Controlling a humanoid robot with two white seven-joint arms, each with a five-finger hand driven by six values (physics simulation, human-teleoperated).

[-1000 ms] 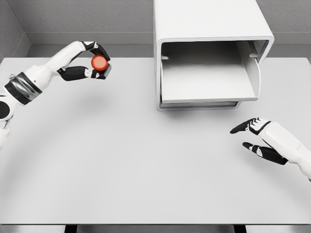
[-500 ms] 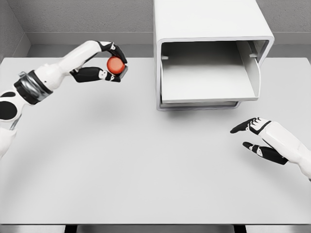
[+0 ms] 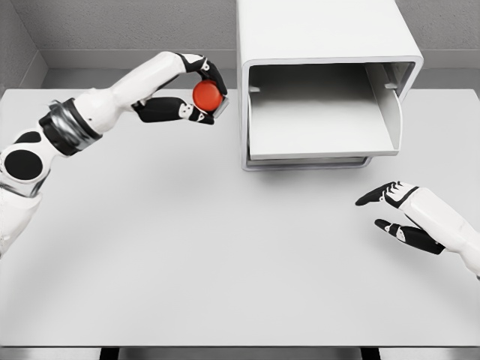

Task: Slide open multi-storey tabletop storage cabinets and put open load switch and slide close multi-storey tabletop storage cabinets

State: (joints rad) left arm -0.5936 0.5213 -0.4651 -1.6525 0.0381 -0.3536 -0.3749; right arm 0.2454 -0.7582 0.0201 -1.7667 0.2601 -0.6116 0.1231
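White dominated what I had on the head feed: the broad table (image 3: 225, 262) filled most of the view, matte and pale, backed by a grey textured wall with a darker strip along its foot. On the far side stood the storage cabinet (image 3: 322, 30), a rounded white box, and its drawer (image 3: 322, 124) was already slid out toward me, the tray showing bare inside. So I judged the opening step done, with placing and closing both left to do. My left hand (image 3: 196, 96) was up above the table just beside the cabinet's left wall, its dark fingers closed around the load switch (image 3: 207, 94), a small piece with a round red-orange cap facing the camera. The switch was not yet over the tray; it sat level with the drawer mouth but outside the cabinet's side, so I reckoned it had to go round the front edge before it could drop in. My right hand (image 3: 397, 214) hovered low at the right, fingers loosely spread, gripping nothing, well apart from the drawer front.
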